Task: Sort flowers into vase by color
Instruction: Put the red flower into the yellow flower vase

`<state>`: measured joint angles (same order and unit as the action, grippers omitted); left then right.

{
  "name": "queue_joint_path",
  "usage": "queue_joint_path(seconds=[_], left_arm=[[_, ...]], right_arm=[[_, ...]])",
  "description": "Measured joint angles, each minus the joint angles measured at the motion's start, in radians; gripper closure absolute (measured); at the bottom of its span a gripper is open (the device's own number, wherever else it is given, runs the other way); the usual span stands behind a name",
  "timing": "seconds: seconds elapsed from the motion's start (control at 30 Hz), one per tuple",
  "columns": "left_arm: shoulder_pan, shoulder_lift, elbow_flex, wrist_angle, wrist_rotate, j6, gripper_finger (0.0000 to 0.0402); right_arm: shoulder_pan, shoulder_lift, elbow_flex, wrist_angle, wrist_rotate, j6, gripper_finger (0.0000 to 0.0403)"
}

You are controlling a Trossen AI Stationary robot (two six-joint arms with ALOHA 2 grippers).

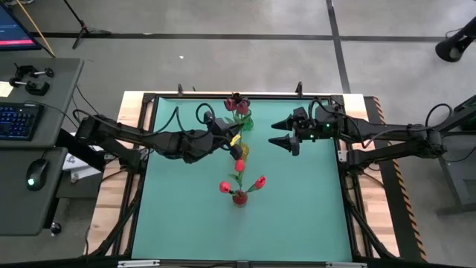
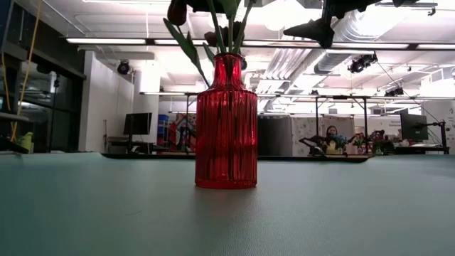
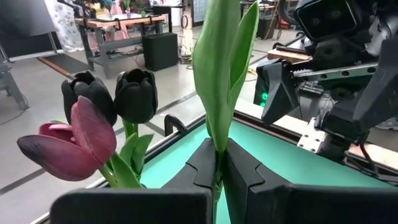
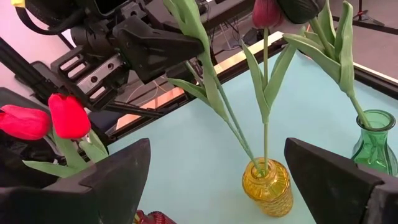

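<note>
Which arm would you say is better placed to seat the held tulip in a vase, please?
Left. Its tool is shut on a tulip stem beside the yellow vase; the right tool hangs open and holds nothing.

Red tulips (image 1: 239, 184) are seen standing in a ribbed red glass vase (image 2: 226, 128) near the table's middle. Black tulips (image 3: 93, 121) are held upright in a green vase (image 4: 374, 140) at the far edge. Between them, thin green stems (image 4: 249, 118) are set in a yellow vase (image 4: 267, 185).
</note>
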<state>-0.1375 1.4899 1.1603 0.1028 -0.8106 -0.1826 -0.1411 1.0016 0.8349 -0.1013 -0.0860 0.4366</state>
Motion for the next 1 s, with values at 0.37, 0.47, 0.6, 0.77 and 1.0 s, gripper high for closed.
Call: queue_joint_path(seconds=[0.37, 0.47, 0.6, 0.77, 1.0], left_arm=[[0.0, 0.0, 0.0, -0.003, 0.082, -0.022, 0.035], [0.0, 0.0, 0.0, -0.003, 0.096, -0.027, 0.0311], [0.0, -0.005, 0.0, -0.011, 0.096, -0.031, 0.0258], [0.0, -0.03, -0.001, -0.042, 0.142, -0.063, 0.0201], [0.0, -0.147, -0.001, -0.239, 0.284, -0.211, 0.0153]], right_arm=[[0.0, 0.0, 0.0, 0.0, 0.0, 0.0, 0.0043], [0.0, 0.0, 0.0, 0.0, 0.0, 0.0, 0.0043], [0.0, 0.0, 0.0, 0.0, 0.0, 0.0, 0.0043], [0.0, 0.0, 0.0, 0.0, -0.001, 0.007, 0.0043], [0.0, -0.001, 0.001, -0.009, -0.001, 0.007, 0.0043]])
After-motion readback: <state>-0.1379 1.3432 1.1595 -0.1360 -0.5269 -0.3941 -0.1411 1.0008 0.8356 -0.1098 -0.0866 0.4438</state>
